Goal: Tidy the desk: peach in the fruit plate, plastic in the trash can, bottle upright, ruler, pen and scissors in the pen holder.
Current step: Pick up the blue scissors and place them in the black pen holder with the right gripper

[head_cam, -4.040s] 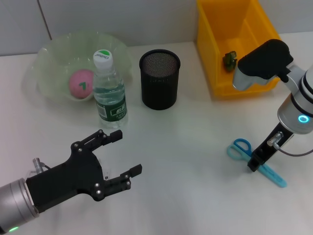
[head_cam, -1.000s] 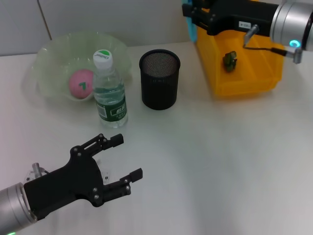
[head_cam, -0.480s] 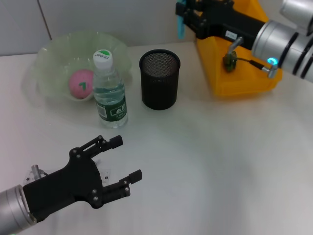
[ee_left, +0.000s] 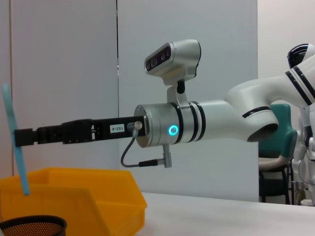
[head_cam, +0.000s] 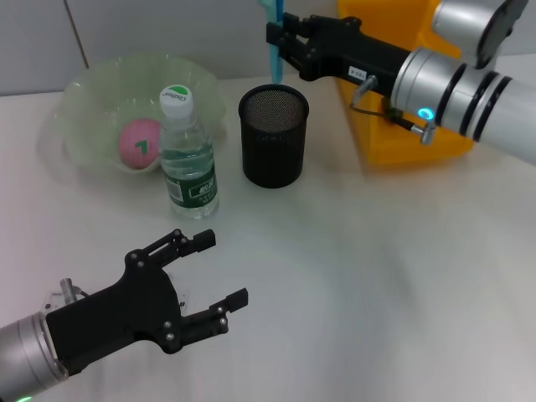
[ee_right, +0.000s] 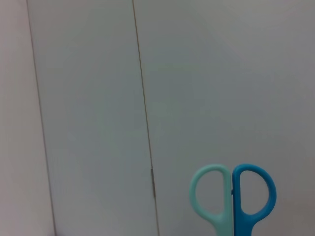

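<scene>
My right gripper (head_cam: 276, 38) is shut on the blue scissors (head_cam: 273, 65) and holds them upright, tips down, just above the rim of the black mesh pen holder (head_cam: 274, 134). The left wrist view shows the scissors (ee_left: 12, 132) hanging over the holder (ee_left: 32, 226). Their handles (ee_right: 231, 196) show in the right wrist view. The pink peach (head_cam: 138, 141) lies in the green fruit plate (head_cam: 92, 92). In front of the plate the bottle (head_cam: 187, 155) stands upright. My left gripper (head_cam: 222, 268) rests open low at the near left. Clear plastic shows partly from under it; ruler and pen are out of view.
The yellow trash can (head_cam: 381, 142) stands at the back right, largely covered by my right arm (head_cam: 469, 92). A white wall runs behind the desk. Bare white desk surface (head_cam: 360, 276) spreads across the front and right.
The right arm lifted the scissors off the desk and carried them leftward, from in front of the yellow trash can to above the pen holder. The left gripper barely shifted.
</scene>
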Tool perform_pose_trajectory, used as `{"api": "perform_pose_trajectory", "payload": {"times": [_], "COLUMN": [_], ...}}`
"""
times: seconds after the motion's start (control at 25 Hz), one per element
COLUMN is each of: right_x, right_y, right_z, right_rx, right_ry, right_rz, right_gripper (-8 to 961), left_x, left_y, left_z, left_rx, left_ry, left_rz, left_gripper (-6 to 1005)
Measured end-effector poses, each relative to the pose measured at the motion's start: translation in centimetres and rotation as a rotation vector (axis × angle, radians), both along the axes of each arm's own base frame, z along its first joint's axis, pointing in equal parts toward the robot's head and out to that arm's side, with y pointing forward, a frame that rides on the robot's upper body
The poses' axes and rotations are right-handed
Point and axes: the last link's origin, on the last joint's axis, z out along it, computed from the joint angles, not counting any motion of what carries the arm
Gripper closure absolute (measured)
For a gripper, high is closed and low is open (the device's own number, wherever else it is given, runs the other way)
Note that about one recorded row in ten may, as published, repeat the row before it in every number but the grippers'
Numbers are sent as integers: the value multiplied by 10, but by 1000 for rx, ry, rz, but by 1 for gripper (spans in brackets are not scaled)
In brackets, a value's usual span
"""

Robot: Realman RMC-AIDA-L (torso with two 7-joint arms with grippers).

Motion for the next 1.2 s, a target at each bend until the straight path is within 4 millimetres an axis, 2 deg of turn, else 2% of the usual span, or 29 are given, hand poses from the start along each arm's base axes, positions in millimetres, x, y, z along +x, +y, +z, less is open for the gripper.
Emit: {"api": "perform_pose_trajectory", "payload": {"times": [0.36,1.2], "right_x": [7,24], "right_y": [4,-10], "right_z": [-12,-40], "right_rx": [56,-64], "right_ry": [-50,-123], "right_rz": [-30,-106], "right_gripper": [666,629], "left_x": [1,2], "left_y": [2,7], "left_z": [-1,-2], "left_rx": [-5,-5], "left_ry": [1,11], "left_rz": [-1,4], "left_gripper": [182,181]}}
